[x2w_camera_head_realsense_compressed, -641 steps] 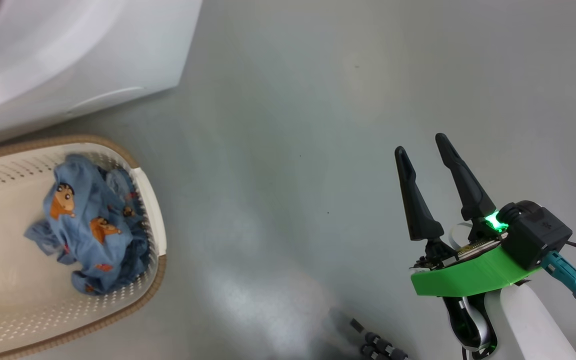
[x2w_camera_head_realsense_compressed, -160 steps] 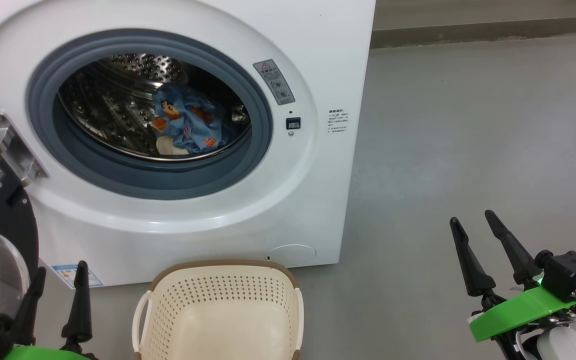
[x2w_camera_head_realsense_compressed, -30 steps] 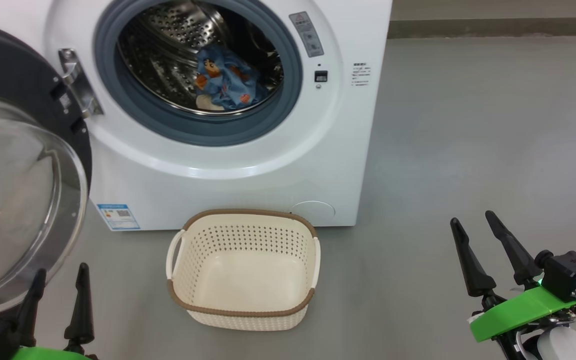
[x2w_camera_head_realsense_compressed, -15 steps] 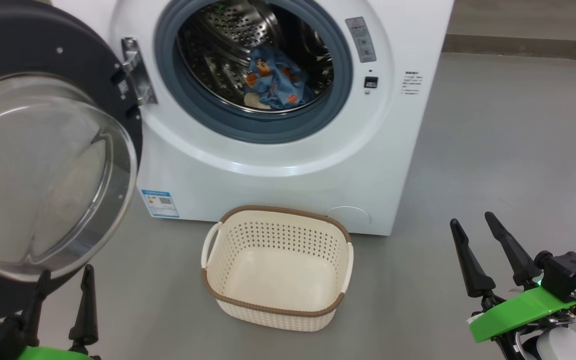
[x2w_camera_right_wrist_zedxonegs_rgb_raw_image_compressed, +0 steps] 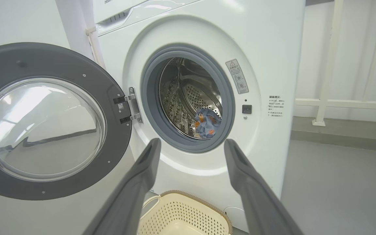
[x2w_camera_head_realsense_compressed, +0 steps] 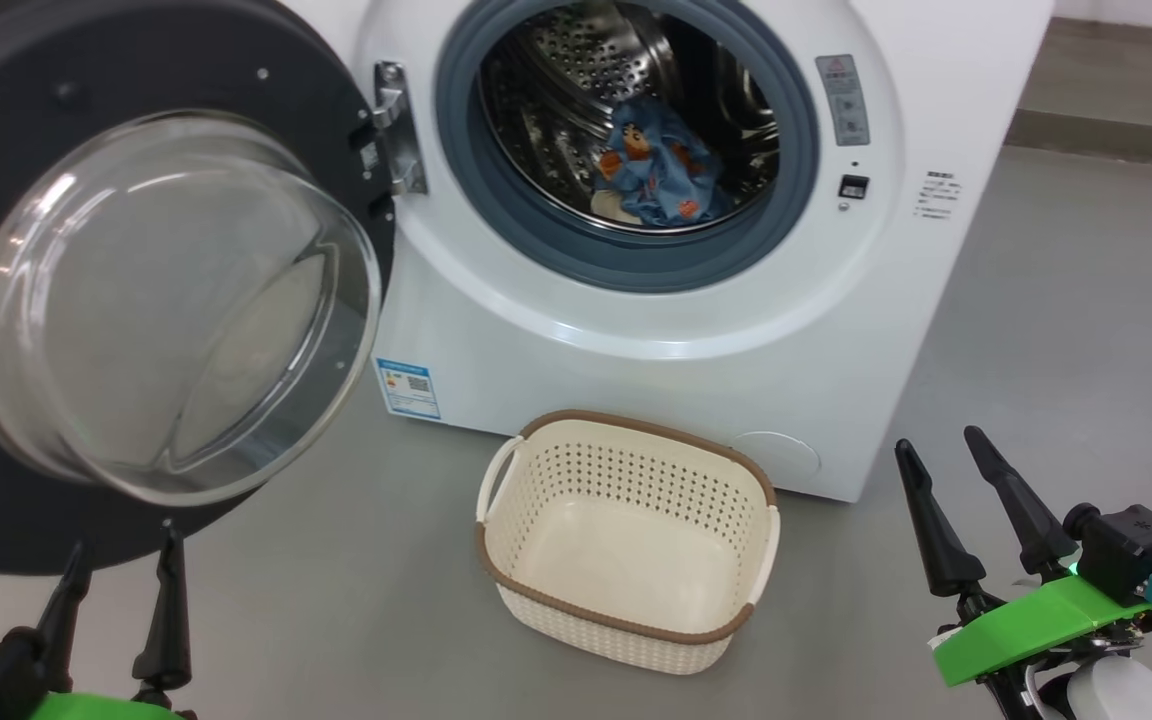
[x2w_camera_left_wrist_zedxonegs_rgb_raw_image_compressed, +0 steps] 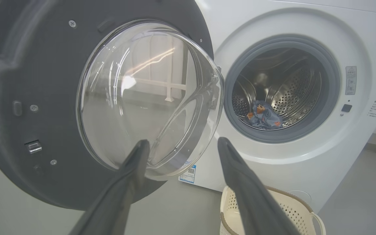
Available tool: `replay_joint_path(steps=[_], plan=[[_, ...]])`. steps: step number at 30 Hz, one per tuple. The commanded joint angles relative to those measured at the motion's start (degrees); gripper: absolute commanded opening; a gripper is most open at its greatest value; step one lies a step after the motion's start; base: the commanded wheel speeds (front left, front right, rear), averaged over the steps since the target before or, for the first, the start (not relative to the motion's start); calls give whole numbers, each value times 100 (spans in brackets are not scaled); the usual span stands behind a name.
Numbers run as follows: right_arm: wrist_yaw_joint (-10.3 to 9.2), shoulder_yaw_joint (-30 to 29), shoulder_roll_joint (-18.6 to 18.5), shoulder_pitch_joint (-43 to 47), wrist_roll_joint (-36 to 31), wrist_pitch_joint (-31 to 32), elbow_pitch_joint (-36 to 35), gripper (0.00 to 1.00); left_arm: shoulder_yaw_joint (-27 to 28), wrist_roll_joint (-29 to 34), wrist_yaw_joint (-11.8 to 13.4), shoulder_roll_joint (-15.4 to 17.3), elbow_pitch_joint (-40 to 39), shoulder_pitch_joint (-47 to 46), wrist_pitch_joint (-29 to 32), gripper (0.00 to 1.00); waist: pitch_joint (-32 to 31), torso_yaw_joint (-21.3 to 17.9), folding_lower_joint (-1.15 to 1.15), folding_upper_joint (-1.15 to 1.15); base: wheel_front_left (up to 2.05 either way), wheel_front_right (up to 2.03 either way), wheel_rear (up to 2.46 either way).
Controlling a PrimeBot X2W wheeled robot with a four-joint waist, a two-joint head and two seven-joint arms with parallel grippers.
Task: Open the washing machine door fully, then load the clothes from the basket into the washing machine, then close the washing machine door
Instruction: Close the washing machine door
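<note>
Closing is next, I judge: push the black rim, not the glass; the left gripper [x2w_camera_head_realsense_compressed: 126, 548], jaws spread and empty, hovers off the left of the washing machine [x2w_camera_head_realsense_compressed: 636, 380], facing the washing machine door [x2w_camera_head_realsense_compressed: 171, 300] swung wide there; right gripper [x2w_camera_head_realsense_compressed: 936, 440] open off its right corner; basket [x2w_camera_head_realsense_compressed: 636, 427] at its foot; clothes [x2w_camera_head_realsense_compressed: 658, 175] inside.

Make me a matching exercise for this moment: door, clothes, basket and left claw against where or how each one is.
Things:
1. door
2. clothes
3. basket
4. left claw

States:
a. empty, on the floor
b. spread, gripping nothing
c. swung wide open
d. lying in the drum

Pairs: 1-c, 2-d, 3-a, 4-b
</note>
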Motion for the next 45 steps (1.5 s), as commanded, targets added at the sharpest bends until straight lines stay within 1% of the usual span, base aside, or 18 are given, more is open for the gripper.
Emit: replay_joint_path(steps=[1, 12, 20, 45], plan=[[25, 107, -70, -98, 99, -46, -111, 100, 207, 12, 35, 218, -182, -145, 19, 100, -45, 199, 0, 0, 0, 0, 0], [25, 123, -29, -105, 104, -46, -101, 100, 176, -14, 61, 268, -235, -132, 51, 100, -43, 645, 0, 0, 0, 0, 0], [25, 142, 17, -114, 82, -46, -95, 100, 150, -31, 81, 310, -276, -115, 70, 100, -12, 849, 0, 0, 0, 0, 0], [25, 306, -58, -118, 139, -46, -38, 100, 46, -83, 155, 338, -282, -117, 61, 100, -42, 995, 0, 0, 0, 0, 0]])
